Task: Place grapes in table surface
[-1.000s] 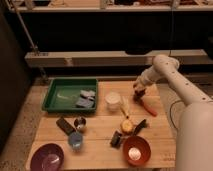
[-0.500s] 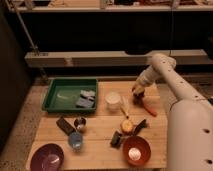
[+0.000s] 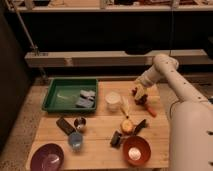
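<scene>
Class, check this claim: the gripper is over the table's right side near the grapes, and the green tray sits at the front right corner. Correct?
Not quite. The camera view shows the green tray at the back left of the table surface, not the front right. The gripper is indeed at the right side, by the grapes.

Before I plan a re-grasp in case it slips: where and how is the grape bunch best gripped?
Probably from above, across the lumpy middle of the grapes, which lie low near the table surface at its far right edge. The gripper is already right over them. An orange carrot sits close on the near side, so a side approach from there looks awkward.
</scene>
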### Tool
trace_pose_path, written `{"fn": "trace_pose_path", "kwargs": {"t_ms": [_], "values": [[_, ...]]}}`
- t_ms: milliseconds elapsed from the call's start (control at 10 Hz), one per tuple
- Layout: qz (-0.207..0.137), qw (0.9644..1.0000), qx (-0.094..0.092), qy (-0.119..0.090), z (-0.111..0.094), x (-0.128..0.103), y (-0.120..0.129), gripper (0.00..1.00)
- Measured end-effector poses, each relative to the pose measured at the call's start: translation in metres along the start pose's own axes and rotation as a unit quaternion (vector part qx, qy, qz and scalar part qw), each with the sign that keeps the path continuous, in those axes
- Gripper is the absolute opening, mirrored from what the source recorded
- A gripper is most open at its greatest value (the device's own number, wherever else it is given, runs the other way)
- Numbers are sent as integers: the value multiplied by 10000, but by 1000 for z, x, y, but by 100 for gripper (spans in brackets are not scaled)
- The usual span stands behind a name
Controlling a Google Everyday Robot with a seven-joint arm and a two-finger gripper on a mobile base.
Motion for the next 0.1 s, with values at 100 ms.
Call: {"fn": "trace_pose_path", "kwargs": {"t_ms": [100], "values": [[10, 10000, 17, -22, -3, 2, 0, 80]]}}
